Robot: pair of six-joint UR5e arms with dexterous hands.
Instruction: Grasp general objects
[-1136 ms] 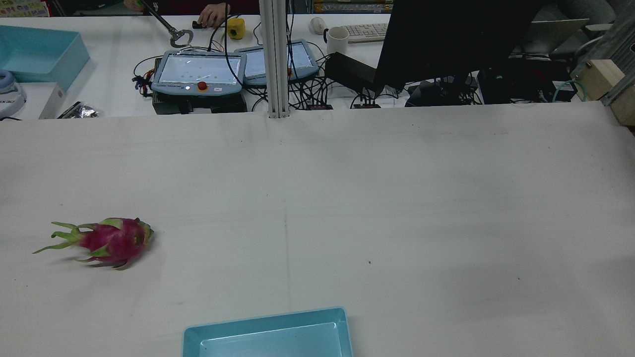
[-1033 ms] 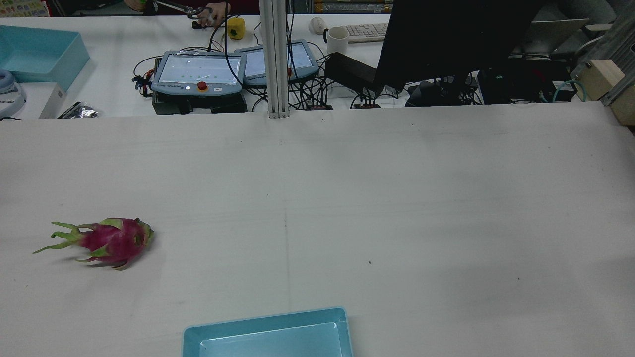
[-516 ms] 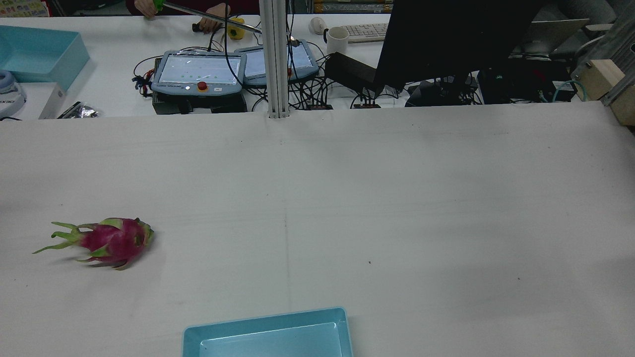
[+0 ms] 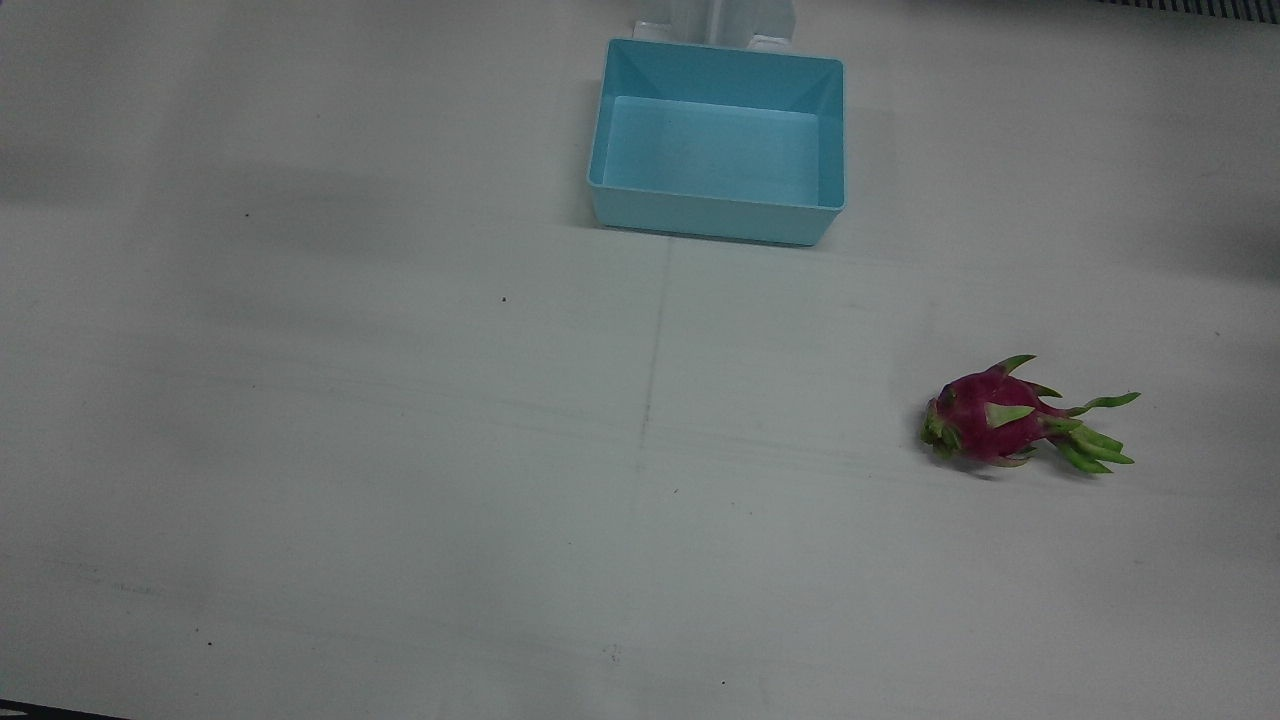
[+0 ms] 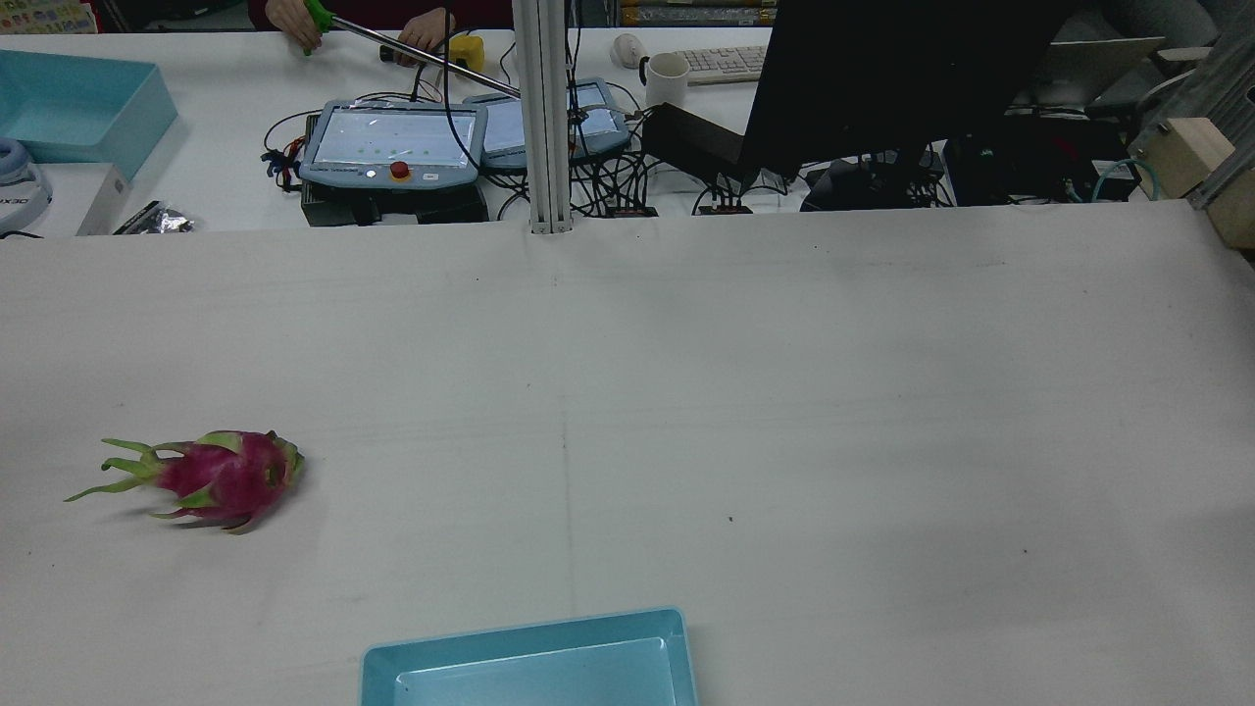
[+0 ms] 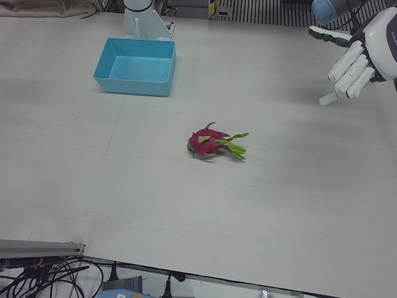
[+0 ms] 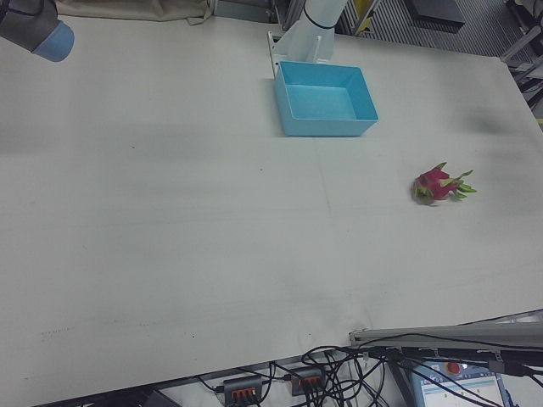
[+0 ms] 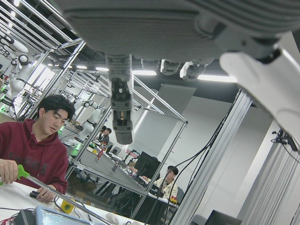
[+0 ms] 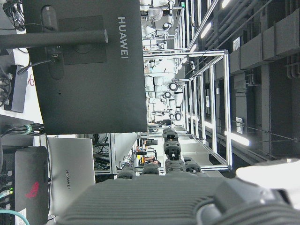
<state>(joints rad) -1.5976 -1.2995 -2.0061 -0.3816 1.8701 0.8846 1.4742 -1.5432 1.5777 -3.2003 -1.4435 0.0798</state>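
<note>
One second on, found the dragon fruit (image 4: 990, 418) unmoved on the table (image 4: 400, 450), left half, well apart from the blue bin (image 4: 715, 225). Left robot hand (image 6: 356, 59) raised aside, fingers spread, empty; right robot hand (image 9: 173, 197) open, empty. Grasp judged not begun.

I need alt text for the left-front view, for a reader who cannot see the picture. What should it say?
A pink dragon fruit with green scales lies alone near the middle of a white table. An empty light blue bin stands at the far left, and the robot's white left hand, fingers spread, hovers at the upper right, holding nothing.
</note>
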